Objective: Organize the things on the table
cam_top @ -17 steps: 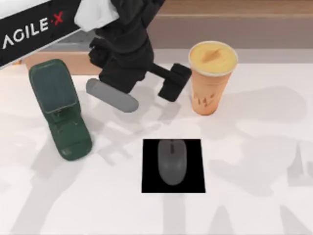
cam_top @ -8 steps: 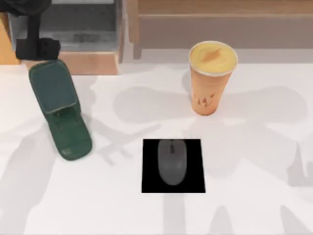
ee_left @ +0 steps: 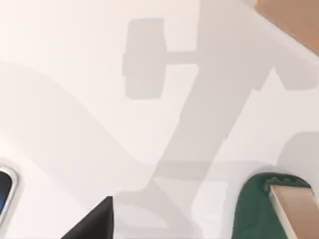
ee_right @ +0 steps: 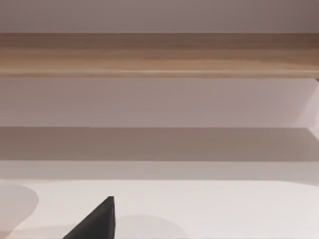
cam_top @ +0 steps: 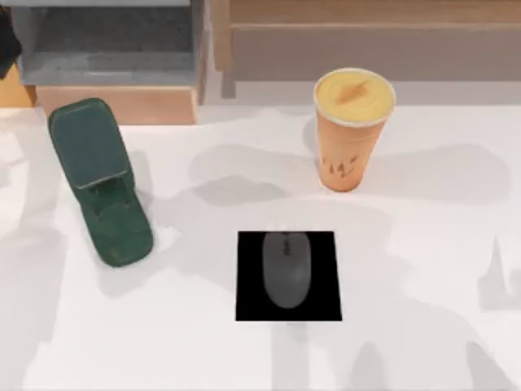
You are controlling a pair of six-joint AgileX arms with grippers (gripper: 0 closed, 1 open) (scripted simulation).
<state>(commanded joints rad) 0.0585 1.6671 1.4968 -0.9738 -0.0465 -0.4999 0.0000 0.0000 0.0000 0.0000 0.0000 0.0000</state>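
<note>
Nearest you, lower centre of the top view, the mouse [cam_top: 286, 268] sits on its black mat [cam_top: 248, 305]. Farther up, the green stand [cam_top: 99, 181] at left is empty and the orange cup [cam_top: 352, 128] stands right of centre. The phone [ee_left: 5, 191] peeks into the left wrist view's lower left, so docking it remains. Your left arm has swung away from centre; I can't tell either gripper's state.

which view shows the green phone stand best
The top view: the whole green phone stand lies on the white table, at its left, apart from the black mat. The left wrist view catches one green edge of it. The right wrist view faces the shelf unit.
</note>
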